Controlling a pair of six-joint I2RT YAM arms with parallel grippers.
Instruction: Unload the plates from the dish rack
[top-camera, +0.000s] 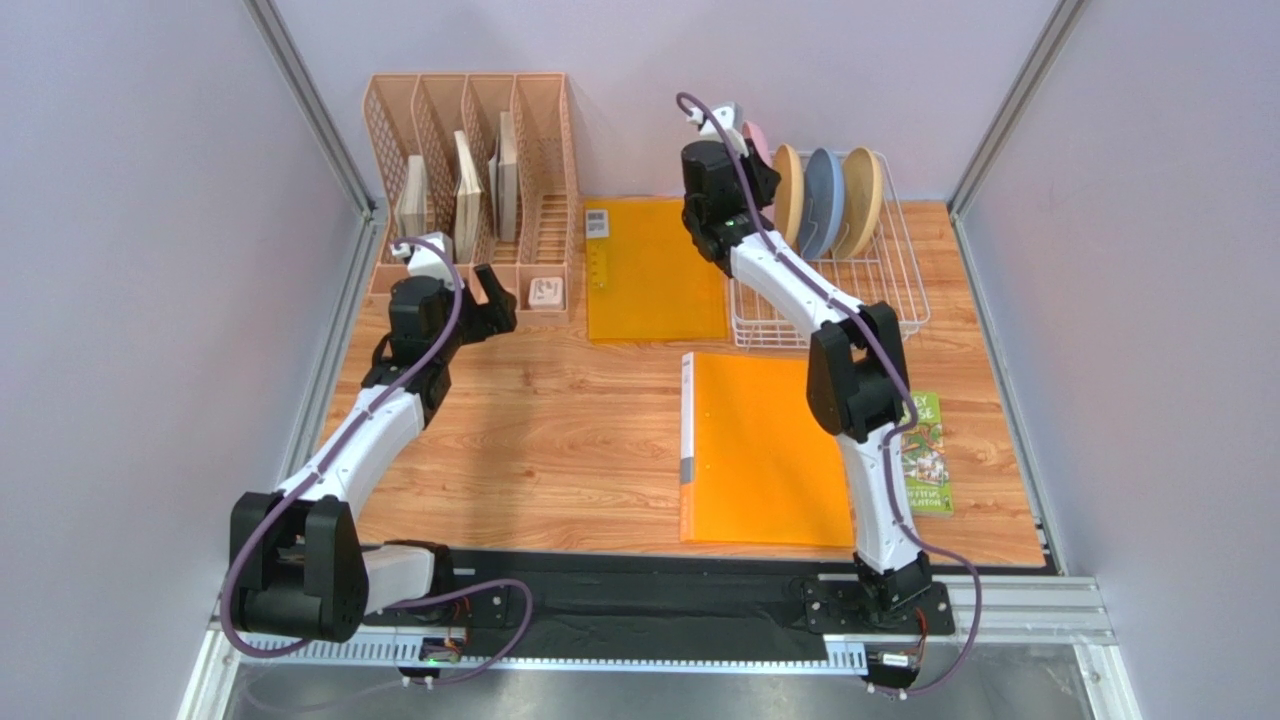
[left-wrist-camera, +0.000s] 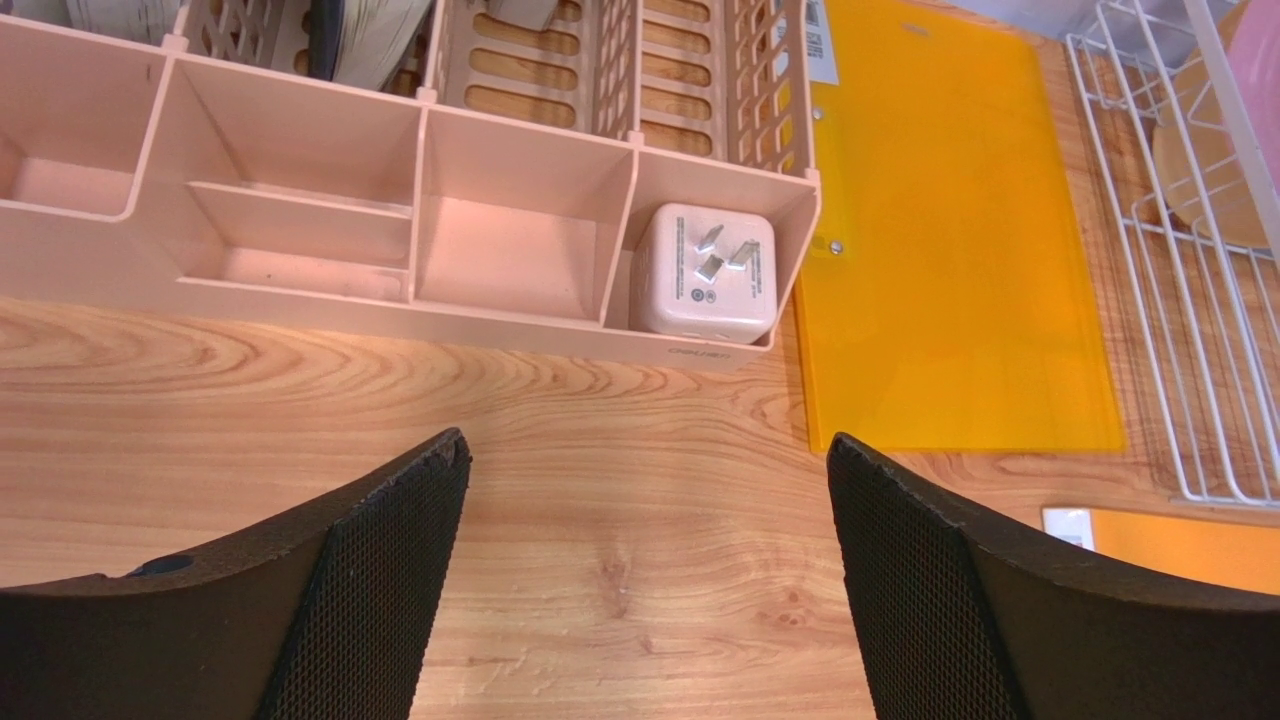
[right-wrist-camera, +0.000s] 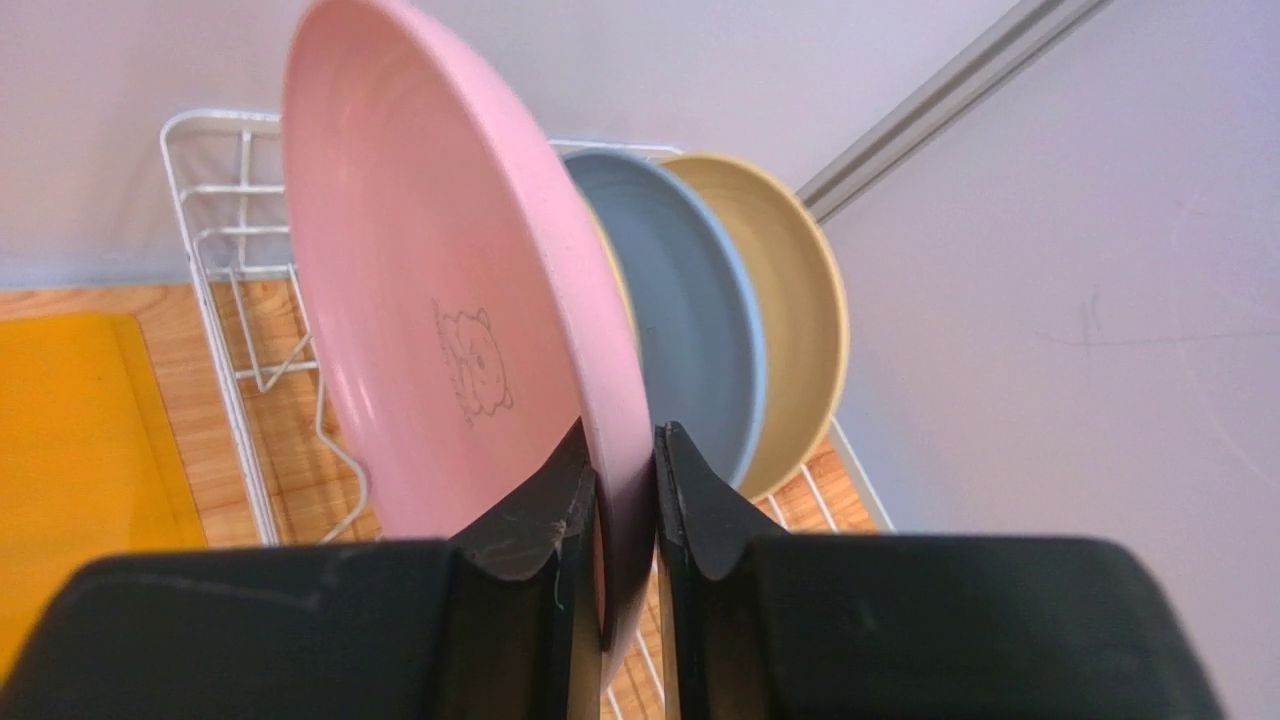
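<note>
Four round shallow plates (top-camera: 824, 200) stand on edge at the far right of the wood-grain table (top-camera: 571, 435), lined up over the white wire dish rack (top-camera: 906, 288). Nearest the arm is a pink plate (right-wrist-camera: 436, 285) with a small line-drawn animal at its centre. Behind it comes a tan plate (top-camera: 787, 195) (from the right wrist only a sliver of its rim shows), then a light blue plate (right-wrist-camera: 691, 315) and a beige plate (right-wrist-camera: 796, 300).

The right gripper (right-wrist-camera: 624, 450) reaches out to the rack's far left end. Its black fingers (right-wrist-camera: 526, 518) press on both faces of the pink plate's rim, pinching it. The gripper body hides the plate's lower edge, so I cannot tell whether it rests in the rack.

The left gripper (left-wrist-camera: 646, 450) is well apart from the rack, over bare wood just in front of a peach plastic slotted organizer (left-wrist-camera: 301, 225). Its jaws are spread wide with nothing between them. The organizer's right front compartment holds a white cube-shaped plug adapter (left-wrist-camera: 703, 273).

A translucent orange folder (left-wrist-camera: 947, 240) lies flat between the organizer and the rack. A second orange folder (top-camera: 766, 450) lies nearer the arm bases, with a green printed leaflet (top-camera: 927, 458) just beside it on the right.
</note>
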